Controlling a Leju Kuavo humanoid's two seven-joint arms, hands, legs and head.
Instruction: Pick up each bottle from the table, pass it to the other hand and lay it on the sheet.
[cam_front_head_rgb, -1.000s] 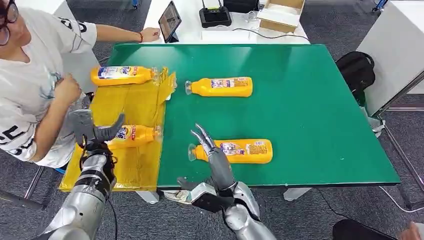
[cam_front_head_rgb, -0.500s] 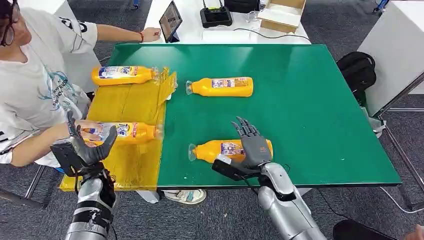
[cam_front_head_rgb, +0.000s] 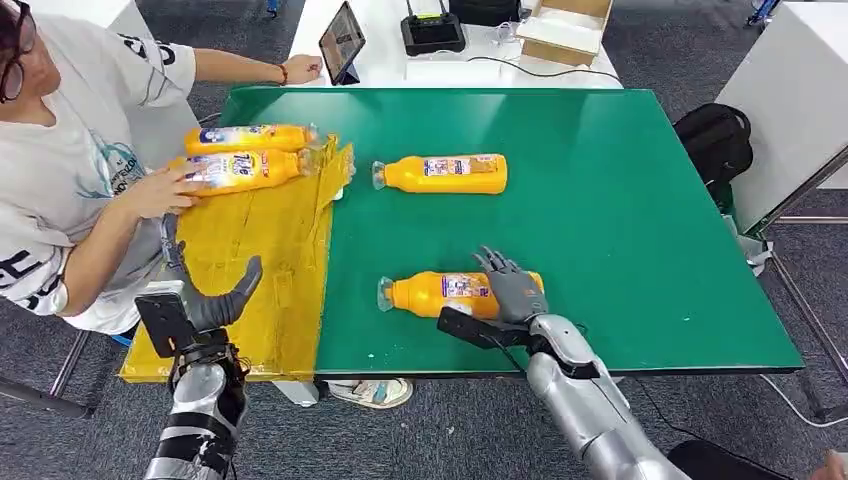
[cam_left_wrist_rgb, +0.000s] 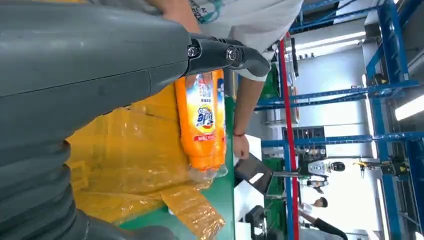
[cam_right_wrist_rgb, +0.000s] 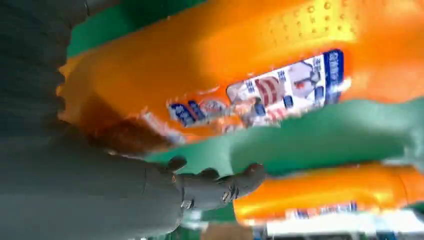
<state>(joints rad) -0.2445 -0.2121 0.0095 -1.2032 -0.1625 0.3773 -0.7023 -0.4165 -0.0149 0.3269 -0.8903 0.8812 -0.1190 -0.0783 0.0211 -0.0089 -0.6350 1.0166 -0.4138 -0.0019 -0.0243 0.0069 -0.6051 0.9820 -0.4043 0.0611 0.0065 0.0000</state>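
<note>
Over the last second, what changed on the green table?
A person's hand slid one orange plastic bottle up the yellow sheet beside the far bottle. The right hand swung onto the near bottle. The left hand rose a little, empty. The middle bottle stayed.

Orange bottles (cam_front_head_rgb: 446, 173) with blue-and-white labels, yellow sheet (cam_front_head_rgb: 262, 262), green table (cam_front_head_rgb: 620, 220), dark grey fingers (cam_front_head_rgb: 500, 268).

Bright, even overhead light – soft shadows, window glare, blurred right wrist view.
</note>
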